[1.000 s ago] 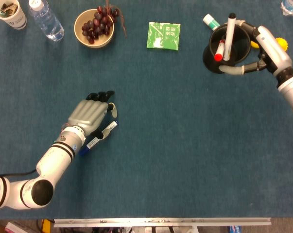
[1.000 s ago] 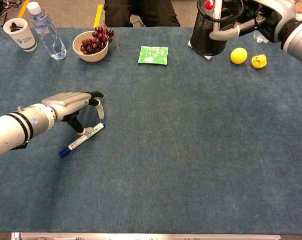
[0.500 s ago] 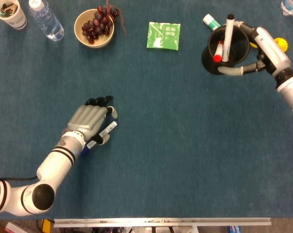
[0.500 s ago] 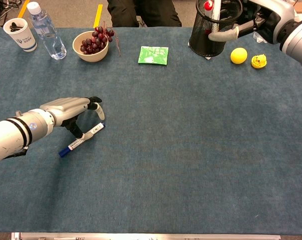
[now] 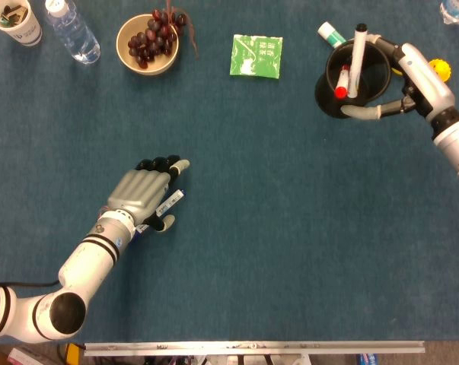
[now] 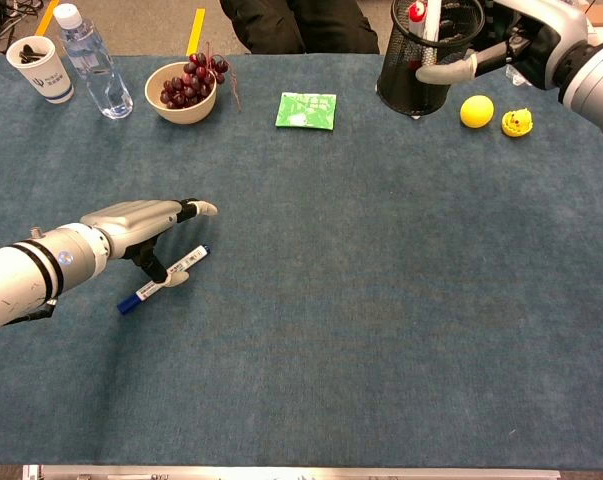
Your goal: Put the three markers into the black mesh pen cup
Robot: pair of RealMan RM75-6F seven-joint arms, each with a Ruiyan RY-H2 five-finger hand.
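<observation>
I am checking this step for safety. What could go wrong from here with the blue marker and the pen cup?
1. The left hand is over the blue marker, which lies flat on the table. The fingers look spread, so they could push or roll it away rather than catch it.
2. The right hand grips the black mesh pen cup, which looks upright in the chest view; its two markers could slip out if it tipped.

Three markers are counted: one blue-capped marker [image 6: 163, 278] on the worktop [image 6: 381, 300] and two standing in one black mesh pen cup [image 6: 416, 75]. Also shown: one bowl of grapes [image 5: 148, 43], one water bottle [image 5: 71, 30], one paper cup [image 5: 16, 21], one green packet [image 5: 256, 56].
</observation>
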